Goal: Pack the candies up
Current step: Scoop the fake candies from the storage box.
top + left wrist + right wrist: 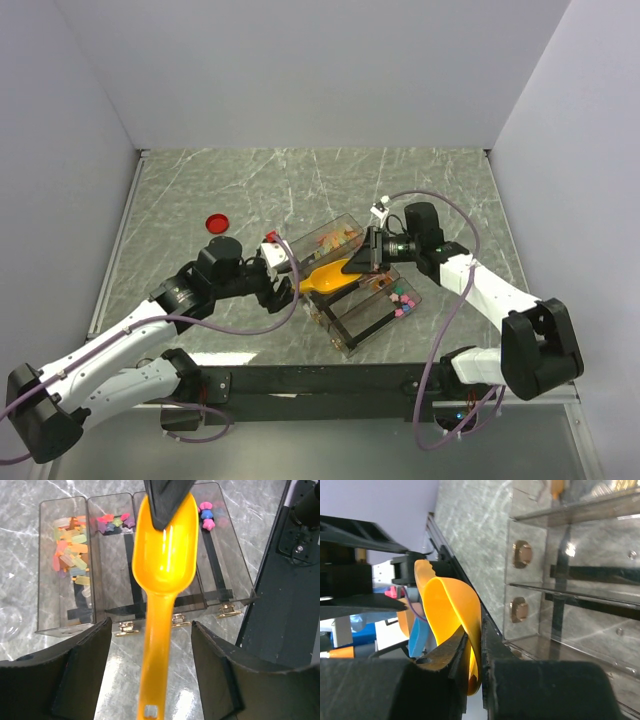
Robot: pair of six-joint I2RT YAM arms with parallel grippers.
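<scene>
A clear box with several compartments (352, 325) stands mid-table. Candies (70, 550) fill its left compartment in the left wrist view; a few more candies (206, 515) lie in others. In the top view the candies (403, 300) show pink and blue near the box's right end. My right gripper (370, 256) is shut on the bowl rim of the yellow scoop (330, 277) and holds it over the box. The pinch shows in the right wrist view (476, 667). My left gripper (150, 680) is open, its jaws on either side of the scoop handle (156, 645) with gaps on both sides.
A flat round red lid (217, 222) lies on the marble table to the left of the box. Grey walls close the table on three sides. The black front rail (330, 380) runs along the near edge.
</scene>
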